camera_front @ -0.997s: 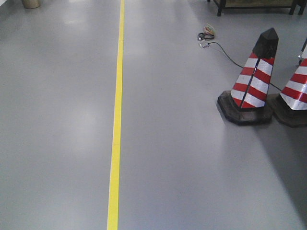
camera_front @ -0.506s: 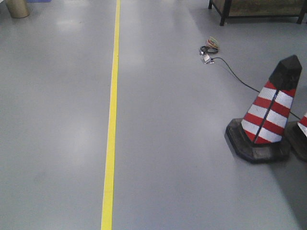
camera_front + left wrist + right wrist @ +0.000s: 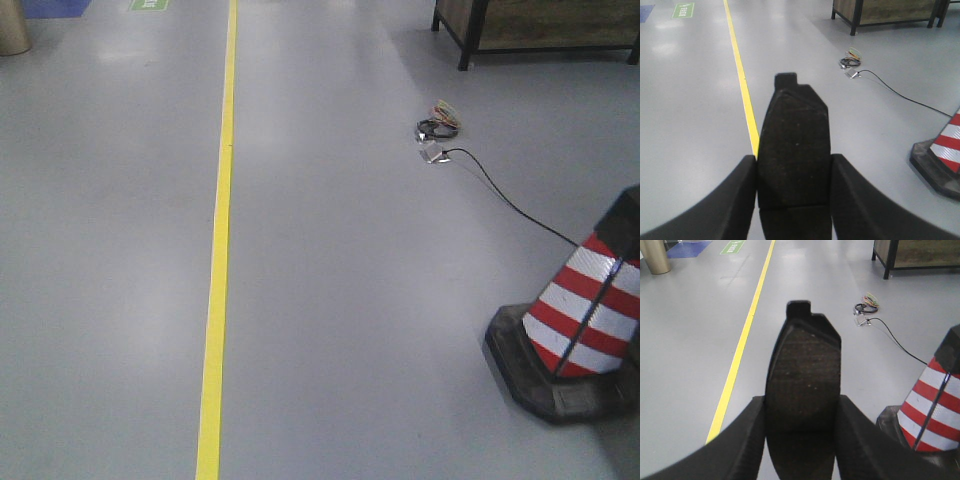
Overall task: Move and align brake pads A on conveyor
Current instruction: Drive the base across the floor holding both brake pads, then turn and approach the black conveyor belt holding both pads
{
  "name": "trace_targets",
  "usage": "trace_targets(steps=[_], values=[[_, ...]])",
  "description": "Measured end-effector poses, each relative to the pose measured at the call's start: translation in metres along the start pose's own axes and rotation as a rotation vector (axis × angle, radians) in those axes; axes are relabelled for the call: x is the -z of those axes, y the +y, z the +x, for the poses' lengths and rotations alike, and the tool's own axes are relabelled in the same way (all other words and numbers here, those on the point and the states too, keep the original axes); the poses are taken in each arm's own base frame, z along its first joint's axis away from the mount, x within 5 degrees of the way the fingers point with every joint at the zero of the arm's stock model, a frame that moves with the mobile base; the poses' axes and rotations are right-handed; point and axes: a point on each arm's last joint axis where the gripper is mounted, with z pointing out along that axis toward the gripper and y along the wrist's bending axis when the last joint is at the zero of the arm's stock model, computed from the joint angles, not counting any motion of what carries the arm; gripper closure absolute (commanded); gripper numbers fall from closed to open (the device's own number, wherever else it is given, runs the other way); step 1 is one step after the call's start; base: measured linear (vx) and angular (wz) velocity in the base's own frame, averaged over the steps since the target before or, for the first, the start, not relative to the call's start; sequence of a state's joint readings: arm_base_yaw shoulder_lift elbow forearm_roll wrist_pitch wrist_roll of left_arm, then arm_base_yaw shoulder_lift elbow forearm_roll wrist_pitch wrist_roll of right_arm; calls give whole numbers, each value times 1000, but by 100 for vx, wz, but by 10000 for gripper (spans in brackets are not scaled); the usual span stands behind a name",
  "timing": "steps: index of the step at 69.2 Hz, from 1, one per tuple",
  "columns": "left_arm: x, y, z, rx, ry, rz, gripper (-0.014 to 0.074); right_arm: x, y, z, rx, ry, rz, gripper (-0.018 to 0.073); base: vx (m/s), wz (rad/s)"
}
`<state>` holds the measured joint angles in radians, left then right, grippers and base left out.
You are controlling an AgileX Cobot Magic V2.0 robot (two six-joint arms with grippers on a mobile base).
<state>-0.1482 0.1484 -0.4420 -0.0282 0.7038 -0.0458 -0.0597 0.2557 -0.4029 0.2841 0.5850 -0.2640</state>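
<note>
My left gripper [image 3: 794, 165] is shut on a brake pad [image 3: 795, 125], a dark oblong plate with a small tab at its far end, held upright between the two black fingers above the floor. In the right wrist view, a second brake pad [image 3: 805, 360] shows its grey-brown friction face, with my right gripper [image 3: 801, 405] shut on its lower half. The conveyor is out of view in every frame. Neither gripper shows in the front view.
Grey shop floor carries a yellow line [image 3: 218, 250] running away from me. A red-and-white cone [image 3: 585, 320] on a black base stands close at the right. A cable with a small box [image 3: 435, 150] lies ahead, a black-framed cabinet [image 3: 530, 25] behind it.
The front view has advanced over the floor: the cone has slid to the lower right and grown, a second cone has left the frame, and the cabinet shows more.
</note>
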Motion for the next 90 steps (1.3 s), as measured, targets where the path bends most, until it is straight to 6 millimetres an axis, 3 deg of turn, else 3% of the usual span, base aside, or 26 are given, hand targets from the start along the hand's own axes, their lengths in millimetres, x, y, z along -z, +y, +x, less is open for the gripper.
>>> trace_targets(steps=[33, 90], values=[[0, 0, 0, -1, 0, -1, 602, 0, 0, 0, -3, 0, -2, 564, 45, -25], [0, 0, 0, -1, 0, -1, 602, 0, 0, 0, -3, 0, -2, 564, 25, -94]])
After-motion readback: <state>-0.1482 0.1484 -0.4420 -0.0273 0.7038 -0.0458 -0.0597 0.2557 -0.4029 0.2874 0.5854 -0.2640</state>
